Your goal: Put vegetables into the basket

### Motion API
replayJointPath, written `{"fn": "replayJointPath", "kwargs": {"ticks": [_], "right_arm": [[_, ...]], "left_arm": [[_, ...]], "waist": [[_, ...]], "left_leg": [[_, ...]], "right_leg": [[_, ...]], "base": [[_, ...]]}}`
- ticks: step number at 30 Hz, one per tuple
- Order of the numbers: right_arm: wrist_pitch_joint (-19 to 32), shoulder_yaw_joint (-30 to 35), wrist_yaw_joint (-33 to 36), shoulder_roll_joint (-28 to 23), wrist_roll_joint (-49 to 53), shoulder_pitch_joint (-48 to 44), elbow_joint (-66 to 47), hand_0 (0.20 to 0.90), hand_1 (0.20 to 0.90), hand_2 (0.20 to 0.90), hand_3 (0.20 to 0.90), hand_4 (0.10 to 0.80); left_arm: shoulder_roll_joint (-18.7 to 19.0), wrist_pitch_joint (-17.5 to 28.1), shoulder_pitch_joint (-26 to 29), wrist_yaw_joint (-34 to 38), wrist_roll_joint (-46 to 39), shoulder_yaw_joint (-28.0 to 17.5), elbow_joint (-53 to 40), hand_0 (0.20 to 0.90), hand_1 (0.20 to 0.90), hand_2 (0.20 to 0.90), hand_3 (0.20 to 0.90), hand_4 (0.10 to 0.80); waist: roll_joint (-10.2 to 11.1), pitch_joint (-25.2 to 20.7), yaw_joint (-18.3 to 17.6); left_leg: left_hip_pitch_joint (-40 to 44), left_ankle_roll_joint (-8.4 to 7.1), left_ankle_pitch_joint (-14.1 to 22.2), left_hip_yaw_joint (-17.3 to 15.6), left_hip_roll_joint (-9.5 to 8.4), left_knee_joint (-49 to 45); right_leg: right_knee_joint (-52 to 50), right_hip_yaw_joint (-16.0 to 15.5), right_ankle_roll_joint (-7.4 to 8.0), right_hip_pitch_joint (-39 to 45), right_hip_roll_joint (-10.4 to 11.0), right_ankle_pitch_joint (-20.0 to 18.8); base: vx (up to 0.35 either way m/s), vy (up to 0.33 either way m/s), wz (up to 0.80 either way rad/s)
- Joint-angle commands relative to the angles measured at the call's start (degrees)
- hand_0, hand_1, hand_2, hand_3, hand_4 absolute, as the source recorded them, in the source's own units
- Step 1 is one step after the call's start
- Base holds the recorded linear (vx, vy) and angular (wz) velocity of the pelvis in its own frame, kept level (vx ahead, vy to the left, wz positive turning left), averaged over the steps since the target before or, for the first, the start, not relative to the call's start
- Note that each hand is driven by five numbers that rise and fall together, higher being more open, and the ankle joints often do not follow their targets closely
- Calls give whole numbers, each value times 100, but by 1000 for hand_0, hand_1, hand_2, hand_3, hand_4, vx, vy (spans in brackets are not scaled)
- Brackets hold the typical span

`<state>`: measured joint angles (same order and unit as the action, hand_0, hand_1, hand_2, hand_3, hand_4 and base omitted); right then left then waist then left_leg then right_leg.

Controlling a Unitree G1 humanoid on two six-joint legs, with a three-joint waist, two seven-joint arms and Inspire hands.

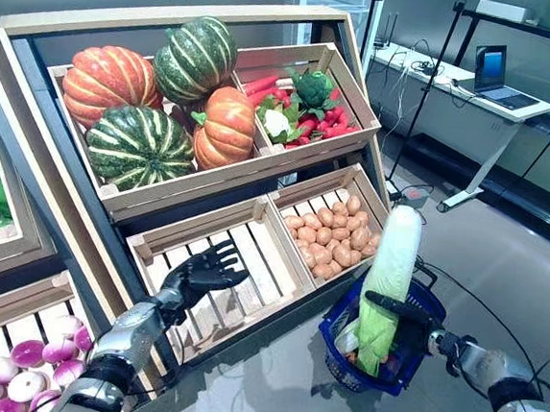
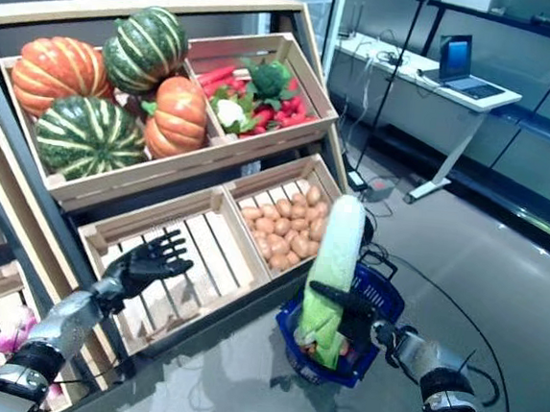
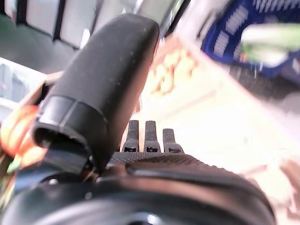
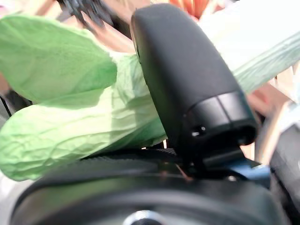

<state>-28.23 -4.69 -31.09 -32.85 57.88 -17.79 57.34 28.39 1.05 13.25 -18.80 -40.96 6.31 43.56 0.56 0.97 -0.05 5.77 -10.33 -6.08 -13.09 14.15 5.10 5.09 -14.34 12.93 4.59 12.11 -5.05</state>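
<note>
**A:** Where is the vegetable now?

**B:** The long napa cabbage, pale white stalk with crinkled green leaves [image 1: 385, 285], is held slanting above the blue plastic basket [image 1: 341, 320] on the floor, leafy end toward me, white end leaning toward the wooden shelf crates [image 1: 255, 214]. My right hand [image 1: 403, 312] is curled round its lower part, thumb across the leaves.

**A:** And your other hand?

**B:** My left hand [image 1: 204, 271] hovers with fingers spread over the empty slatted crate [image 1: 265, 263], well apart from the basket. So the right one is nearer.

**A:** What matters next?

**B:** I judge the long axis is slanted; letting go may tip it over the rim.
</note>
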Motion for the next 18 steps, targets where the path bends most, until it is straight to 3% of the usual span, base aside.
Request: {"fn": "replayJointPath", "kwargs": {"ticks": [1, 4, 6, 8, 9, 10, 11, 14, 16, 18], "right_arm": [[1127, 792, 597, -5, 1003, -597, 219, 300, 300, 300, 300, 400], [1617, 941, 1071, 8, 938, -791, 406, 300, 300, 300, 300, 400], [1985, 857, 1555, -107, 567, -1173, 537, 300, 300, 300, 300, 400], [2093, 801, 1621, -205, 459, -1332, 525, 300, 300, 300, 300, 400], [2146, 766, 1677, -309, 446, -1446, 489, 300, 300, 300, 300, 400], [2292, 744, 1814, -524, 430, -1681, 486, 300, 300, 300, 300, 400], [2319, 748, 1909, -640, 430, -1798, 500, 300, 300, 300, 300, 400], [2380, 727, 2044, -848, 536, -2021, 546, 300, 300, 300, 300, 400], [2379, 753, 2219, -1088, 689, -2272, 642, 300, 300, 300, 300, 400], [2386, 731, 2249, -1179, 658, -2432, 739, 300, 300, 300, 300, 400]], "left_arm": [[231, 789, 527, 151, -21, -213, 7, 900, 900, 900, 900, 800], [119, 873, 624, 241, -147, -122, -88, 900, 900, 900, 900, 800], [46, 852, 887, 225, -389, 82, -317, 900, 900, 900, 900, 800], [60, 856, 955, 219, -579, 155, -489, 900, 900, 900, 900, 800], [78, 853, 977, 243, -695, 206, -710, 900, 900, 900, 900, 800], [125, 809, 1005, 311, -870, 328, -1175, 900, 900, 900, 900, 800], [132, 744, 1004, 353, -949, 374, -1383, 900, 900, 900, 900, 800], [159, 697, 997, 260, -997, 510, -1721, 900, 900, 900, 900, 800], [252, 616, 1037, 289, -1124, 748, -2207, 900, 900, 900, 900, 800], [259, 585, 1040, 296, -1205, 848, -2348, 900, 900, 900, 900, 800]], "waist": [[72, 74, 14], [41, 328, 67], [25, 792, 150], [13, 1026, 176], [-4, 1216, 206], [-66, 1469, 249], [-87, 1584, 282], [-147, 1753, 327], [-214, 1954, 382], [-259, 2060, 407]], "left_leg": [[1, 288, 528, -98, -274, -413], [-416, 274, 761, 19, -215, -1074], [-1171, 245, 1197, 192, -95, -2180], [-1627, 235, 1380, 315, -32, -2749], [-1897, 255, 1460, 351, 23, -3023], [-2476, 292, 1834, 442, 112, -3721], [-2766, 293, 1961, 482, 134, -4044], [-3234, 359, 2233, 532, 137, -4613], [-3787, 383, 2550, 577, 118, -5363], [-4063, 346, 2736, 667, 110, -5781]], "right_leg": [[-544, 11, -303, 27, -86, 475], [-1085, 31, -370, -319, -26, 701], [-2013, 11, -473, -921, 134, 1077], [-2551, 25, -513, -1302, 280, 1216], [-2884, 13, -547, -1546, 401, 1287], [-3779, 46, -596, -2129, 655, 1626], [-4148, 68, -596, -2405, 783, 1732], [-4873, 127, -600, -2935, 992, 1979], [-5602, 202, -587, -3542, 1253, 2174], [-5971, 288, -581, -3856, 1364, 2292]], "base": [[-103, -63, -2], [-193, -42, -3], [-360, -80, -9], [-299, -41, -6], [-290, -18, 10], [-343, -22, 16], [-265, -15, 27], [-156, -6, 36], [-199, -39, 17], [-103, -23, 31]]}}
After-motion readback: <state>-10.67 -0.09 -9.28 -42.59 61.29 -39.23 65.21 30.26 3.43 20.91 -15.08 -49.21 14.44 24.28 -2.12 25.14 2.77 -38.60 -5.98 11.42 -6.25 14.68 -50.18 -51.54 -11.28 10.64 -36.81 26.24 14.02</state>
